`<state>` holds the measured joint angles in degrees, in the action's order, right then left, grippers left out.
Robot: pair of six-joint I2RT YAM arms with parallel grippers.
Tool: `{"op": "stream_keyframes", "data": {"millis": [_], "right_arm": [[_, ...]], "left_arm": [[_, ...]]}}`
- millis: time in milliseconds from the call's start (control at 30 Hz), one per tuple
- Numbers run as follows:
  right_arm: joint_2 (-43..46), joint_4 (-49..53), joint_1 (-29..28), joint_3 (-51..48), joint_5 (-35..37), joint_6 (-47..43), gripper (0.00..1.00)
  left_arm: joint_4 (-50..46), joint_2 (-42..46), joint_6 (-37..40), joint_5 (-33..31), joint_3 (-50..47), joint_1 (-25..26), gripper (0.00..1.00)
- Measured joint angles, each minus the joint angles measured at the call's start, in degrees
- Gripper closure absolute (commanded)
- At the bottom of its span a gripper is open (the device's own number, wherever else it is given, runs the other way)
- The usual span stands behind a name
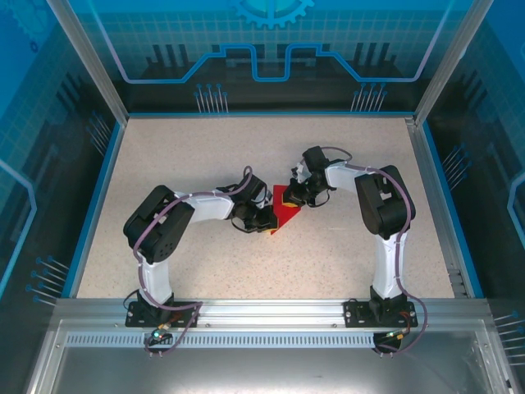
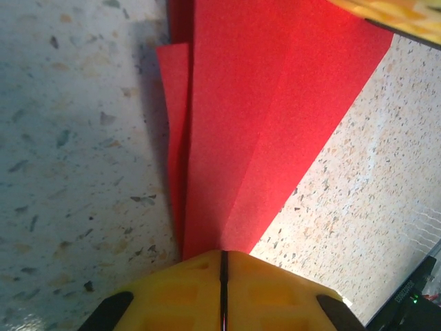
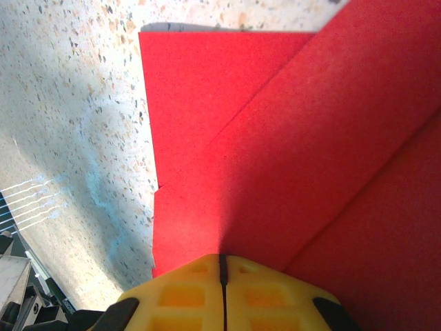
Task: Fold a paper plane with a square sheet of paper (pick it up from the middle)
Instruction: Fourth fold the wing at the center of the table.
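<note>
The square sheet of paper (image 1: 285, 211), bright red and folded into overlapping layers, lies mid-table between the two arms. In the left wrist view the red sheet of paper (image 2: 262, 103) narrows toward my left gripper (image 2: 223, 254), and its centre crease runs straight into the closed seam of the yellow fingers. That left gripper (image 1: 267, 222) is shut on the paper's near end. My right gripper (image 3: 222, 256) is shut too, with its tips down on the flat red layers of the paper (image 3: 296, 138). From above, the right gripper (image 1: 297, 195) sits at the paper's right side.
The speckled beige table (image 1: 205, 271) is ringed by a blue rim and clear walls (image 1: 107, 164). A yellow finger of the right gripper (image 2: 393, 12) pokes into the top right of the left wrist view. Both arm bases stand on the metal rail (image 1: 271, 316) at the near edge.
</note>
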<state>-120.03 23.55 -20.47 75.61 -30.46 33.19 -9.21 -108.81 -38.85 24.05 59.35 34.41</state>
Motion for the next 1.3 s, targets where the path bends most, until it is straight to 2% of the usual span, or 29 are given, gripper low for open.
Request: {"op": "stream_keyframes", "data": {"millis": [833,1167,1300], "right_arm": [[-0.11,1.53,-0.02,0.26,-0.42,0.02,0.94],[-0.33,2.03,-0.02,0.63,-0.44,0.02,0.94],[-0.33,2.08,-0.02,0.68,-0.44,0.02,0.94]], "left_arm": [[3.37,4.96,-1.29,-2.10,-7.08,1.53,0.95],[-3.89,8.02,-1.42,-3.54,-7.41,2.71,0.93],[-3.98,10.67,-1.33,-5.16,-6.64,2.60,0.92]]}}
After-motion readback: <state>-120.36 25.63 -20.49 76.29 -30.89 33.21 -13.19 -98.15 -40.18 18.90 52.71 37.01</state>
